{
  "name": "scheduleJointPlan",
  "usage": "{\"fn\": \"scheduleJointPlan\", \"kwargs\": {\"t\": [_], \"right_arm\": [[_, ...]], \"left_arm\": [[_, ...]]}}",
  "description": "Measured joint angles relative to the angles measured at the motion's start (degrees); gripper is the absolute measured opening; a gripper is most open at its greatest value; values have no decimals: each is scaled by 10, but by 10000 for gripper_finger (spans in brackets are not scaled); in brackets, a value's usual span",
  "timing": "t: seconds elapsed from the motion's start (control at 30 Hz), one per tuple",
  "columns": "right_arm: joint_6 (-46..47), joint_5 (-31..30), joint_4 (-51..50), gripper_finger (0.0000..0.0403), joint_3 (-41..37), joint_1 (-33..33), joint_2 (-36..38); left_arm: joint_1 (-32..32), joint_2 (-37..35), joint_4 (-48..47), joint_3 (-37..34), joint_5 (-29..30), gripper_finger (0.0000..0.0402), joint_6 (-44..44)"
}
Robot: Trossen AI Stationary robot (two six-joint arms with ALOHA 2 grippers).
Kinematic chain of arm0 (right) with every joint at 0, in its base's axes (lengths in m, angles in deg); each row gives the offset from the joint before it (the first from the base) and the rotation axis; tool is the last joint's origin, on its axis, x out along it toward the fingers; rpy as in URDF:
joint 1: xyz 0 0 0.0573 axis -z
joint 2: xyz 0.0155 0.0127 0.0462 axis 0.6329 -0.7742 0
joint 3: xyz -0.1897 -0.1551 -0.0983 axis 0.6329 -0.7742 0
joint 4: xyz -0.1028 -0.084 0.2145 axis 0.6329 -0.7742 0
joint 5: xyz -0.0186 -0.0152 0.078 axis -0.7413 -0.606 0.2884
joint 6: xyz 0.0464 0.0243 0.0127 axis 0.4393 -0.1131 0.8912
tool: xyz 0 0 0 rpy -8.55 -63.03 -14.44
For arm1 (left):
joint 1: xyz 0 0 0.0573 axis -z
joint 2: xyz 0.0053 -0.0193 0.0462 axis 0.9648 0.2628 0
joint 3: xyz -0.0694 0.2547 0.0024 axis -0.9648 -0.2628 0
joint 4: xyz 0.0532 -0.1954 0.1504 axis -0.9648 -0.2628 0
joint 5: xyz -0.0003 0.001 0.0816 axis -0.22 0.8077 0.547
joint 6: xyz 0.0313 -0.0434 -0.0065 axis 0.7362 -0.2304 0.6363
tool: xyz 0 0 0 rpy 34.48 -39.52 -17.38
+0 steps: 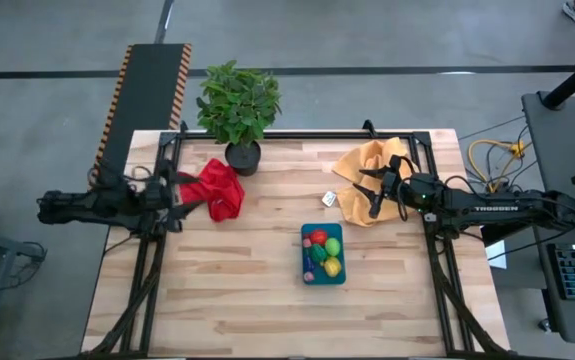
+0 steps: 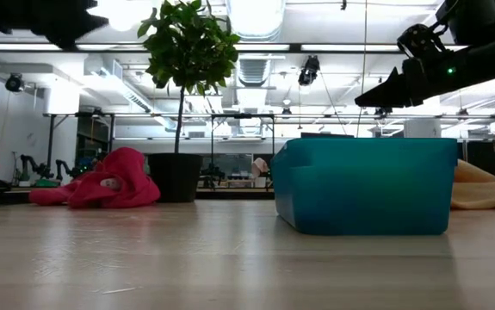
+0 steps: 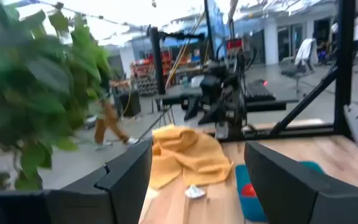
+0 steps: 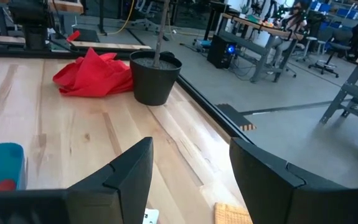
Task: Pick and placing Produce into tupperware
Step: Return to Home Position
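The tupperware (image 2: 363, 185) hides its produce (image 1: 324, 252) in low view; left pincer (image 3: 197, 152), right pincer (image 4: 190, 144) apart.

A potted plant (image 1: 239, 110) stands on the wooden worktop (image 1: 237, 290). A red cloth (image 1: 222, 188) lies just beside its pot. A yellow cloth (image 1: 352, 165) lies well apart from it.

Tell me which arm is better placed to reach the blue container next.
Right, probably. The right gripper hangs open over the yellow cloth, nearer the blue container; the left gripper is farther off by the red cloth.
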Motion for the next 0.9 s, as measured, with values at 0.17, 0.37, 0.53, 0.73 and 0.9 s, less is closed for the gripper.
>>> {"fn": "scheduleJointPlan", "kwargs": {"t": [0.17,0.37,0.53,0.73,0.9], "right_arm": [[0,0,1,206,0,0,0],[0,0,0,206,0,0,-1],[0,0,0,206,0,0,-1],[15,0,0,206,0,0,-1],[15,0,-5,206,0,0,-1]], "left_arm": [[0,25,23,-44,1,241,-15],[0,-21,32,-84,3,241,-29],[0,-90,33,-120,2,241,-31],[0,-75,37,-145,8,241,-57],[0,-84,31,-167,15,241,-105]]}}
